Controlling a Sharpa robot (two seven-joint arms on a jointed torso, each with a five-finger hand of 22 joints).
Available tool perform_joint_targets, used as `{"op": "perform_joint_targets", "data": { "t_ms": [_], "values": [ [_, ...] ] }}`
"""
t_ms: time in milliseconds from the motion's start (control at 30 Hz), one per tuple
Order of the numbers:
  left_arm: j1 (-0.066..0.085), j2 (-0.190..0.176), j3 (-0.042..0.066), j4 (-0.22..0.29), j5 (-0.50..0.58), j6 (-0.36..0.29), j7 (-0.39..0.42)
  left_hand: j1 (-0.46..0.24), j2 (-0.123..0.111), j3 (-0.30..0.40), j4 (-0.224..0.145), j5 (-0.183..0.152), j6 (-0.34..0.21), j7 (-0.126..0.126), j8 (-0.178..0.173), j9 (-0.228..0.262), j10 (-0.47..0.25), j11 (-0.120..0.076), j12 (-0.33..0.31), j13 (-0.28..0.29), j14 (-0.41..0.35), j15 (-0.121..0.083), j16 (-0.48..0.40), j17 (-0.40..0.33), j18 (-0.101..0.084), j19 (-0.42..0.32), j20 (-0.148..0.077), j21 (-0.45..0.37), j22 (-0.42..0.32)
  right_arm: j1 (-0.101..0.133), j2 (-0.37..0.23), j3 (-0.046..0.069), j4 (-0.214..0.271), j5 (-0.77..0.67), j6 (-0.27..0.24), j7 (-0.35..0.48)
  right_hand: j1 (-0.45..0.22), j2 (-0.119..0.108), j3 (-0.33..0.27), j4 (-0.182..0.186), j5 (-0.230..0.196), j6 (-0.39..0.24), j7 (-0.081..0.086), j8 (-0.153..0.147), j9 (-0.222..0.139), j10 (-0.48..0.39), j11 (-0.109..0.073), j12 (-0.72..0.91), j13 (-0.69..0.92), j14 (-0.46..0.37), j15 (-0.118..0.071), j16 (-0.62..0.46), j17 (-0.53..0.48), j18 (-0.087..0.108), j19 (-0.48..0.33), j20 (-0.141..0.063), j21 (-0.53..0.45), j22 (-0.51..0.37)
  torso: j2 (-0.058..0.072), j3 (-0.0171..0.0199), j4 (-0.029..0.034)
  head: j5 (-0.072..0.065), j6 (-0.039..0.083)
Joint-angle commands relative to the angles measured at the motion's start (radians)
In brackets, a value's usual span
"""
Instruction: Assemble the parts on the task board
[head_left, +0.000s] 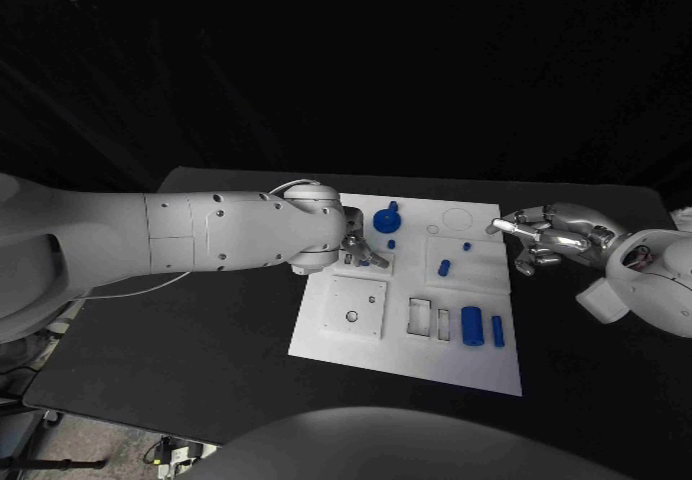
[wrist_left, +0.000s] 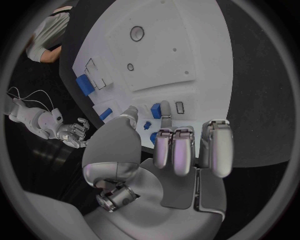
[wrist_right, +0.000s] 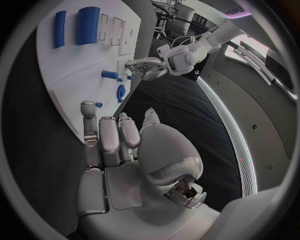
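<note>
Head view: the white board (head_left: 411, 345) lies in the middle of the frame on the black bench (head_left: 173, 350). The left hand (head_left: 358, 250) hangs over the board's upper left part, beside a round blue knob (head_left: 387, 218); its thumb and index finger are apart, the other fingers (wrist_left: 174, 150) curled, holding nothing. The right hand (head_left: 548, 238) sits at the board's right edge, fingers (wrist_right: 107, 140) loosely curled side by side around nothing. A small blue peg (head_left: 444, 267) rests mid-board. A large blue cylinder (head_left: 472, 323) and a slimmer blue bar (head_left: 498, 331) lie side by side at the lower right.
</note>
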Motion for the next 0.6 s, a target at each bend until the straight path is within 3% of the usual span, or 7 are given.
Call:
{"op": "perform_joint_targets", "data": {
  "t_ms": [33,133,267,367,433,533,600],
  "values": [
    [-0.001,-0.012,-0.001,0.013,-0.020,0.010,-0.148,-0.035,-0.011,-0.040,0.001,-0.006,-0.010,0.000,-0.006,0.003,0.104,0.006,0.002,0.263,0.105,0.007,0.002,0.263,0.006,0.036,0.008,-0.003,0.169,-0.001,-0.002,0.000,0.001,0.000,0.019,0.003,0.011,-0.002,0.002,-0.004,0.007,-0.005,0.001,-0.003,-0.001,-0.006,0.002,-0.003,-0.001,-0.008,0.000,-0.006,0.023,0.012,-0.008,-0.001,-0.005,0.055,0.000,0.0001,0.0001,-0.003,0.000],
    [0.001,-0.039,0.000,0.038,-0.029,0.002,-0.148,-0.056,-0.025,-0.099,0.001,-0.006,-0.017,0.001,-0.006,0.009,0.104,0.007,0.002,0.263,0.105,0.007,0.002,0.263,0.005,0.038,0.008,-0.001,0.171,-0.001,-0.003,0.000,0.001,0.000,0.019,0.003,0.011,-0.002,0.001,-0.004,0.007,-0.005,0.001,-0.003,-0.001,-0.007,0.002,-0.004,-0.003,-0.009,0.000,-0.007,0.022,0.012,-0.008,0.000,-0.005,0.055,0.000,-0.0002,0.0004,-0.005,0.000],
    [0.014,-0.075,0.000,0.074,-0.034,-0.012,-0.147,-0.054,-0.021,-0.145,0.002,-0.006,-0.021,0.001,-0.005,0.015,0.104,0.007,0.002,0.263,0.105,0.007,0.002,0.263,0.005,0.039,0.008,-0.001,0.173,-0.001,-0.004,0.000,0.001,0.000,0.019,0.002,0.010,-0.002,0.001,-0.003,0.006,-0.006,0.001,-0.004,-0.001,-0.008,0.002,-0.005,-0.003,-0.010,0.000,-0.007,0.022,0.012,-0.008,0.000,-0.006,0.054,-0.001,0.0002,0.0004,-0.005,0.000],
    [0.039,-0.111,0.000,0.108,-0.035,-0.031,-0.147,-0.050,-0.013,-0.162,0.001,-0.006,-0.019,0.000,-0.001,0.020,0.104,0.006,0.002,0.263,0.105,0.007,0.002,0.263,0.004,0.041,0.008,0.001,0.175,-0.002,-0.005,0.000,0.000,0.000,0.019,0.003,0.010,-0.002,0.001,-0.003,0.006,-0.006,0.001,-0.004,-0.001,-0.008,0.002,-0.005,-0.003,-0.010,0.000,-0.007,0.022,0.012,-0.008,0.000,-0.006,0.054,0.000,-0.0003,0.0004,-0.008,0.000],
    [0.065,-0.138,0.000,0.133,-0.038,-0.037,-0.147,-0.022,0.001,-0.163,0.000,0.003,-0.016,0.000,0.004,0.025,0.104,0.006,0.002,0.263,0.105,0.008,0.002,0.263,0.004,0.043,0.009,0.003,0.178,-0.002,-0.005,0.000,0.000,0.001,0.019,0.003,0.009,-0.002,0.001,-0.003,0.006,-0.006,0.002,-0.004,-0.001,-0.008,0.002,-0.005,-0.004,-0.010,0.000,-0.007,0.022,0.012,-0.009,0.000,-0.006,0.054,0.000,-0.0003,0.0000,-0.008,0.000],
    [0.100,-0.168,0.001,0.157,-0.033,-0.043,-0.147,0.015,0.023,-0.172,0.000,0.068,-0.010,-0.002,0.010,0.032,0.104,0.006,0.002,0.263,0.105,0.007,0.002,0.263,0.002,0.047,0.009,0.007,0.183,-0.002,-0.005,0.000,-0.001,0.001,0.019,0.004,0.008,-0.002,0.000,-0.001,0.006,-0.007,0.002,-0.004,-0.001,-0.009,0.002,-0.006,-0.004,-0.011,0.001,-0.008,0.021,0.013,-0.009,0.000,-0.007,0.054,0.000,-0.0008,0.0000,-0.009,0.000],
    [0.130,-0.187,0.001,0.169,-0.015,-0.055,-0.145,0.044,0.049,-0.174,-0.002,0.133,-0.002,-0.005,0.016,0.038,0.104,0.004,0.002,0.263,0.105,0.007,0.002,0.263,0.000,0.052,0.009,0.014,0.191,-0.003,-0.004,0.000,-0.002,0.002,0.019,0.004,0.007,-0.001,0.000,0.000,0.006,-0.007,0.002,-0.004,-0.002,-0.009,0.002,-0.006,-0.005,-0.011,0.001,-0.008,0.021,0.013,-0.010,0.000,-0.008,0.054,-0.001,-0.0008,-0.0001,-0.010,0.000]
  ]
}}
